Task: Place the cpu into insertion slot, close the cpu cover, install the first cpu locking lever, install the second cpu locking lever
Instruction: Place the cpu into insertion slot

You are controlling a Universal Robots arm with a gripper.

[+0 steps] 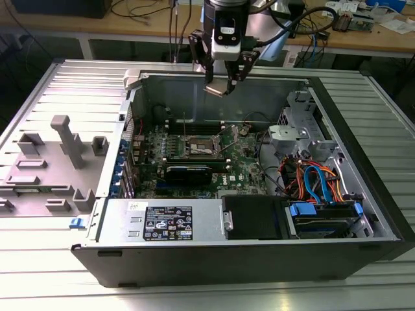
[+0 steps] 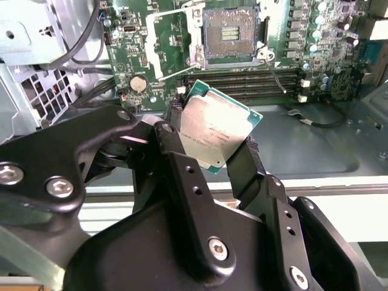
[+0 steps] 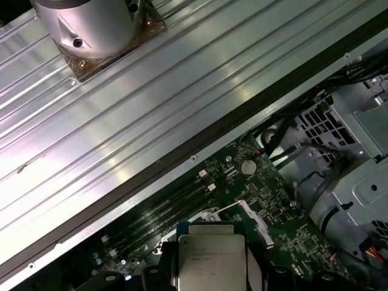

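My gripper (image 1: 221, 84) hangs above the back wall of the open computer case, shut on the cpu (image 1: 217, 89). In both wrist views the cpu (image 2: 215, 130) (image 3: 211, 259) is a flat square chip with a silvery top, held by two opposite edges between the black fingers (image 2: 182, 176). The insertion slot (image 1: 201, 148) (image 2: 230, 33) sits on the green motherboard, below and in front of the gripper, with its dark pin field bare. A thin locking lever (image 2: 176, 65) stands swung away from the slot. I cannot tell the cpu cover apart from the slot's frame.
Long black memory slots (image 2: 242, 82) run between the slot and the case's back wall. A power supply (image 1: 168, 221) and a drive cage with coloured cables (image 1: 318, 188) fill the case's front. A grey fixture tray (image 1: 58, 155) lies at the exterior view's left on the ribbed metal table (image 3: 121, 121).
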